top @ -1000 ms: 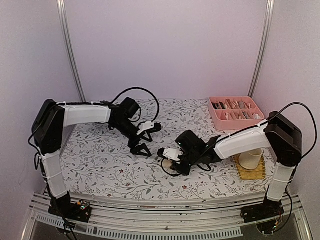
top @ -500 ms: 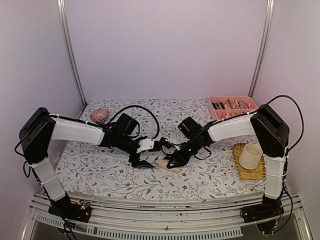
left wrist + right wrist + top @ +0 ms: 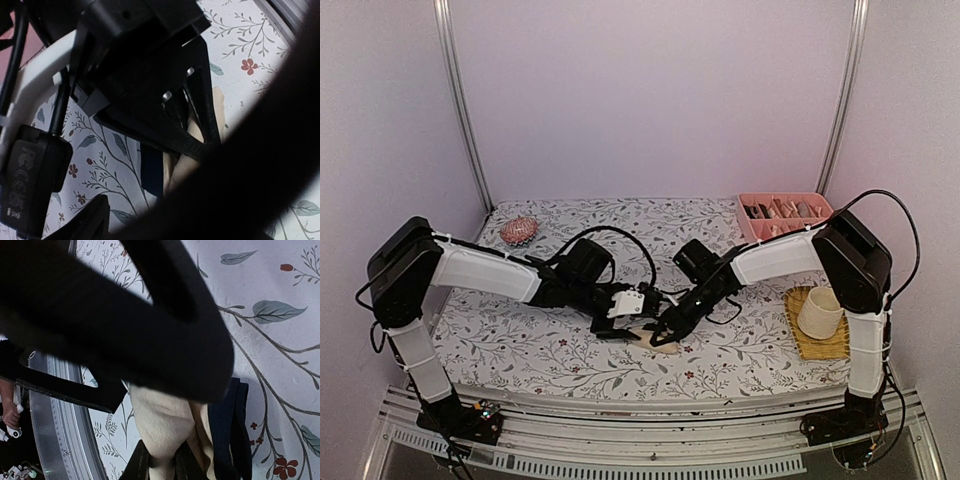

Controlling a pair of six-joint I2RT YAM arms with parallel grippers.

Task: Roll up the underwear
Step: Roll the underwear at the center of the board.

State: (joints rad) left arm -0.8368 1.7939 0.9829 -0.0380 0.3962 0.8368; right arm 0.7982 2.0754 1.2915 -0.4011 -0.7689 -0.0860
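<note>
Top external view, from the left: a reddish, rounded patterned object lies at the far left corner of the floral cloth (image 3: 510, 345), well apart from the work. The left gripper (image 3: 628, 322) reaches in low toward the middle of the near half of the table. The right gripper (image 3: 670, 325) meets it almost nose to nose, with the underwear (image 3: 660, 342) bunched on the cloth just under and between them. Both wrist cameras are crowded with dark blurred fingers, but the left jaws are apart and the right ones are pinched on fabric. What also shows is the beige brief (image 3: 160, 426) heaped in a soft fold, with its own navy band beside it. That is the main risk, in my judgement: a roll started here could leave a loose, lopsided bundle. The second risk is the closeness of the grippers: a small sideways move by one could knock the other or tug the fabric out of its hold. Further right, the cup (image 3: 820, 315) on its yellow mat (image 3: 825, 347) and the pink tray (image 3: 790, 220) stand near the right arm, and a wide swing back could clip them
</note>
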